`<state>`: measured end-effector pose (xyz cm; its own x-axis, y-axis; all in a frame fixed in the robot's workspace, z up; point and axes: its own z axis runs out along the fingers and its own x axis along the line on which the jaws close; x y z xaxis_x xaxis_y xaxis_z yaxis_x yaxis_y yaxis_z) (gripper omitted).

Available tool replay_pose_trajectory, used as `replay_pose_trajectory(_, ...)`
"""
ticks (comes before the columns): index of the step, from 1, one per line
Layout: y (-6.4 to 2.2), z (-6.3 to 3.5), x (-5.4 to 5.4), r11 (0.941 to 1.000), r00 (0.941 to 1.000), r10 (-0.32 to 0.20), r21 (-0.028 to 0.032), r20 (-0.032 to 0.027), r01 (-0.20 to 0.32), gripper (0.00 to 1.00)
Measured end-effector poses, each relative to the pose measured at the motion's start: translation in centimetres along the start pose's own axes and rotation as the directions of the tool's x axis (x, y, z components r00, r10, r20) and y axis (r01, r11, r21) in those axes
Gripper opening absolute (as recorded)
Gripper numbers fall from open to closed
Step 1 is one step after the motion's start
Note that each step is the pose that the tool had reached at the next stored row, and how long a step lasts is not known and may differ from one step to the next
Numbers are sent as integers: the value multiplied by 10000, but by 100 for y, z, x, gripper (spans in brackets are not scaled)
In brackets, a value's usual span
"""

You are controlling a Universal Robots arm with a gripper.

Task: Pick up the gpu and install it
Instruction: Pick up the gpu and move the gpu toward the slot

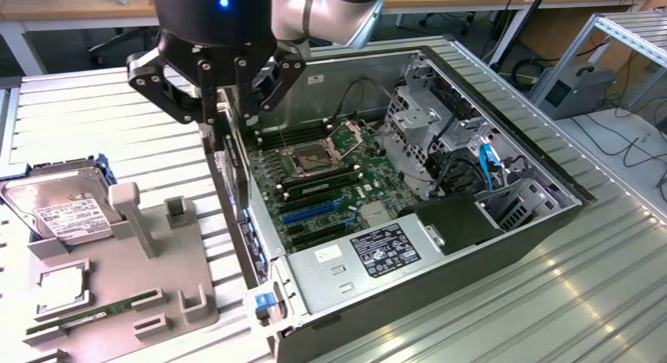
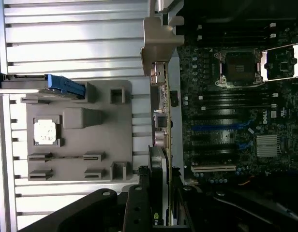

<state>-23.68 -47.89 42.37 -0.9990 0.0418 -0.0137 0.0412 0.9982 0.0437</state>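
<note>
Status: pick is done, install is not. The gpu [image 2: 161,111] is off the grey fixture tray [image 1: 136,300] and in the air, hanging edge-on under the gripper [image 1: 227,109]. In the wrist view its silvery bracket [image 2: 161,43] points away from the gripper. The card sits along the rear wall of the open PC case [image 1: 438,246], just beside the motherboard [image 1: 333,176], not over it. The blue slots [image 1: 311,212] are bare and nothing is seated in them, so as I read it alignment and insertion are both left. Jaws are narrow, clamped on the card's 2 flat faces with 1 finger per side. Hard drive [image 1: 58,207], CPU [image 1: 62,289] and memory stick [image 1: 89,316] are on the tray, untouched
</note>
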Motion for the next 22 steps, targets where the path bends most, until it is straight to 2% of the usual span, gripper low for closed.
replay_pose_trajectory(1,5,2,-108,10000,10000,2,-4,0,-2,27)
replay_pose_trajectory(8,14,5,-349,10000,10000,1,-11,-1,-1,27)
replay_pose_trajectory(11,24,9,-575,10000,10000,1,-19,0,-1,27)
replay_pose_trajectory(18,35,14,-845,10000,10000,1,-32,-1,-1,27)
replay_pose_trajectory(22,45,17,-1082,10000,10000,2,-40,-2,-2,27)
